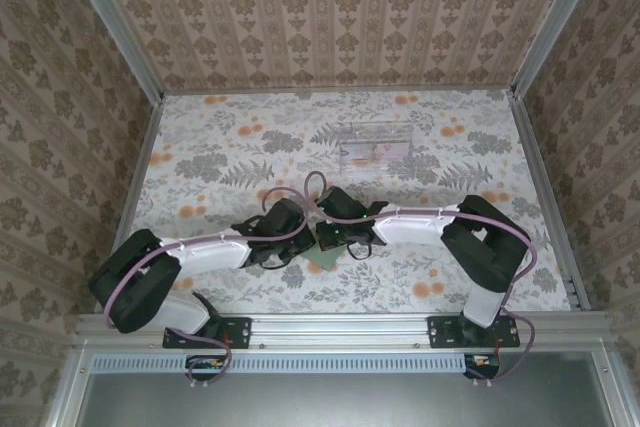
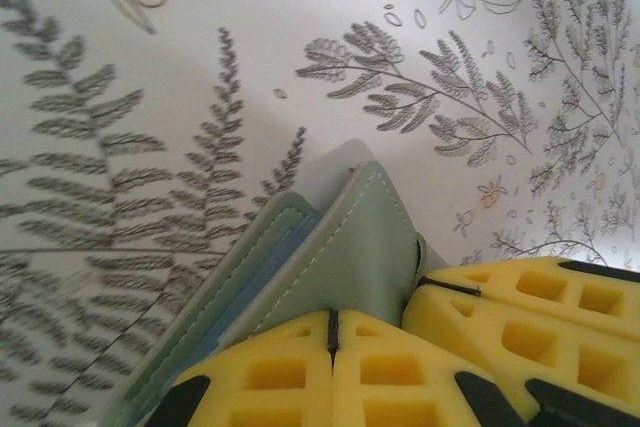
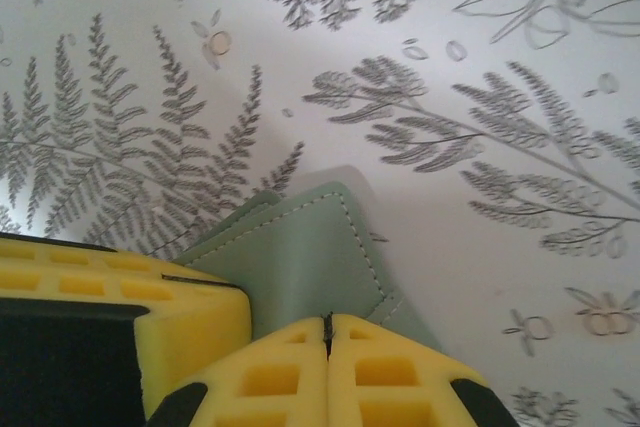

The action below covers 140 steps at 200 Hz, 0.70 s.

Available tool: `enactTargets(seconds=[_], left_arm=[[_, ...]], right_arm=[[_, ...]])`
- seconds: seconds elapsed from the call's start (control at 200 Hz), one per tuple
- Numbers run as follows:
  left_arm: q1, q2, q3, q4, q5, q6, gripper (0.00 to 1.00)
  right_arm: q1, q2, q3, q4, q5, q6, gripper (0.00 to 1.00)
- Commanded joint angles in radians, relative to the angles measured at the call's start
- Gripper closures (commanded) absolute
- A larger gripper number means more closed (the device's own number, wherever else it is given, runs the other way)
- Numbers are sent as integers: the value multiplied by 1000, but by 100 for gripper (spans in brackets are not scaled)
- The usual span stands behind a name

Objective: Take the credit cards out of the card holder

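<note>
— Starting at the left gripper (image 2: pixel 332 327), how does it stand?

— Closed. Its yellow fingers (image 2: pixel 270 372) press together with only a thin seam between them, clamped on the near edge of the card holder (image 2: pixel 365 247). The grey-green flap runs out from under them, stitched along its border.

— And the right gripper (image 3: pixel 327 327)?

— Much the same. Its fingers meet on a seam and pinch the holder's flap from the other side. In each wrist view the other gripper's yellow block sits just beside; whether they touch, I cannot tell.

— Any cards showing?

— Past the far tip of the flap no card pokes out, there is just a rounded shadow. In the left wrist view a bluish layer lies between green layers to the flap's left.

— Where is the holder on the table (image 1: pixel 200 167)?

— From above, near the front edge at the middle. A green corner shows beneath the two black wrists, which meet over it. Its far tip casts a shadow on the floral surface.

— Anything further out?

— A clear tray (image 1: pixel 375 144) lies well apart, toward the back wall, slightly right of centre.
</note>
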Motion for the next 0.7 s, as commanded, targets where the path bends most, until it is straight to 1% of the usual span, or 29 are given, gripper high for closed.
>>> enactTargets(seconds=[0.0, 0.115, 0.365, 0.695], left_arm=[[0, 105, -72, -187, 23, 8, 100], [0, 114, -66, -191, 22, 20, 100], [1, 184, -43, -181, 40, 49, 100], [0, 222, -34, -171, 51, 66, 100]], right_arm=[[-43, -5, -50, -85, 64, -38, 100], [-76, -26, -68, -92, 69, -50, 100], [-143, -80, -100, -104, 76, -67, 100], [-210, -105, -123, -110, 75, -69, 100]])
